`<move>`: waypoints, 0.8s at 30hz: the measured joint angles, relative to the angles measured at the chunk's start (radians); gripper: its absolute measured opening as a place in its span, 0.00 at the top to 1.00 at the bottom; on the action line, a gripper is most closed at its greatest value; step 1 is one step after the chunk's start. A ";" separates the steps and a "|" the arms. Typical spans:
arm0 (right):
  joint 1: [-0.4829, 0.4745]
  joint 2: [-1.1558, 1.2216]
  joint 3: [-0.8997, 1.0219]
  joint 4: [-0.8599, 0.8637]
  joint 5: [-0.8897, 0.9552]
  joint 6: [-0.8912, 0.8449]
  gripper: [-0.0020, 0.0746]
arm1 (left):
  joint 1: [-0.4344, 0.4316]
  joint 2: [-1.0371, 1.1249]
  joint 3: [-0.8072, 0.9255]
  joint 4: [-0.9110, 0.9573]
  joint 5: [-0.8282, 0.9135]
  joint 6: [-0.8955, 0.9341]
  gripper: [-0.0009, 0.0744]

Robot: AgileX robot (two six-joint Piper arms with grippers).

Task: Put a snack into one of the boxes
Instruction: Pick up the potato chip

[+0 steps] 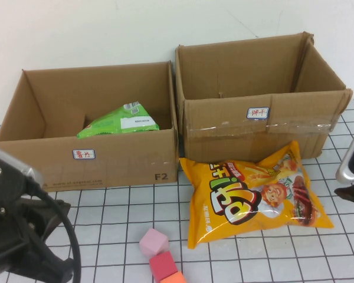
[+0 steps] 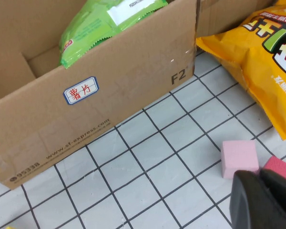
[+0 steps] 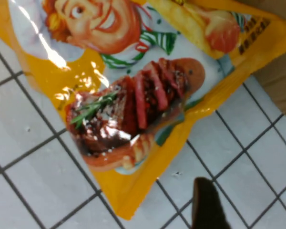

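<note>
Desk (image 1: 124, 203), white with black grid
Carries: two cardboard boxes (image 1: 88, 127), yellow snack bag (image 1: 256, 194), pink cube (image 1: 153, 242), red cube (image 1: 163, 265).
</note>
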 joint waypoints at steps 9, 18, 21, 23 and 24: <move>0.196 -0.054 0.028 -0.194 -0.007 0.127 0.50 | 0.000 -0.002 0.000 0.000 0.046 -0.003 0.99; 0.286 -0.066 0.222 -0.236 -0.216 0.236 0.20 | 0.000 -0.002 0.001 0.000 0.074 -0.020 0.99; 0.288 -0.044 0.226 -0.236 -0.322 0.239 0.14 | 0.000 -0.002 0.001 0.000 0.074 -0.022 0.99; 0.288 -0.010 0.215 -0.233 -0.348 0.243 0.12 | 0.000 -0.002 0.001 0.000 0.067 -0.022 0.99; 0.288 0.010 0.209 -0.231 -0.350 0.246 0.12 | 0.000 -0.002 0.001 0.000 0.065 -0.022 0.99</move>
